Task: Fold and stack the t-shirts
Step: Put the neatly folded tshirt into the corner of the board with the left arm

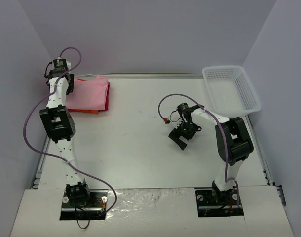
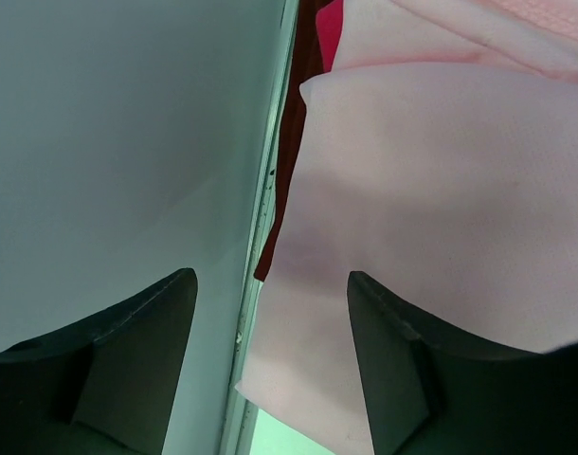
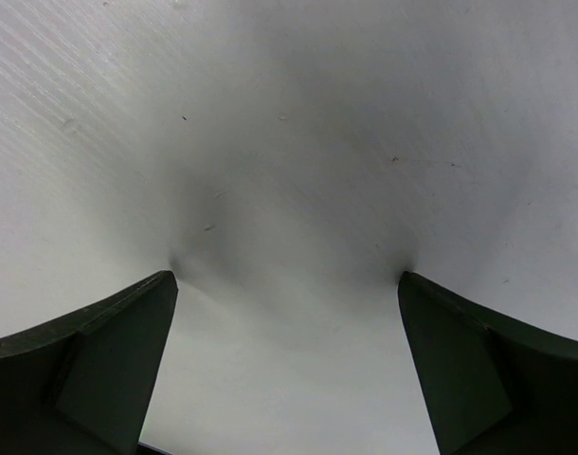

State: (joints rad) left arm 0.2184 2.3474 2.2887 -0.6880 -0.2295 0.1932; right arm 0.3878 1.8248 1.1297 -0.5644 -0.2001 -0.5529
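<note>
The light pink t-shirt [image 1: 89, 93] lies folded at the far left of the table, on top of the orange and red t-shirts [image 1: 93, 111], whose edges show along the near and right sides. In the left wrist view the pink cloth [image 2: 441, 190] fills the right side, with a dark red strip of a lower shirt [image 2: 294, 142] beside it. My left gripper [image 1: 70, 87] is open and empty over the stack's left edge; one finger [image 2: 403, 370] is above the pink cloth. My right gripper [image 1: 179, 138] is open and empty, with fingertips [image 3: 137, 322] on the bare table.
A white plastic mesh basket [image 1: 249, 94] stands at the far right, partly over the table edge. A metal rail [image 2: 265, 218] runs along the table's left edge beside the stack. Grey walls enclose the table on three sides.
</note>
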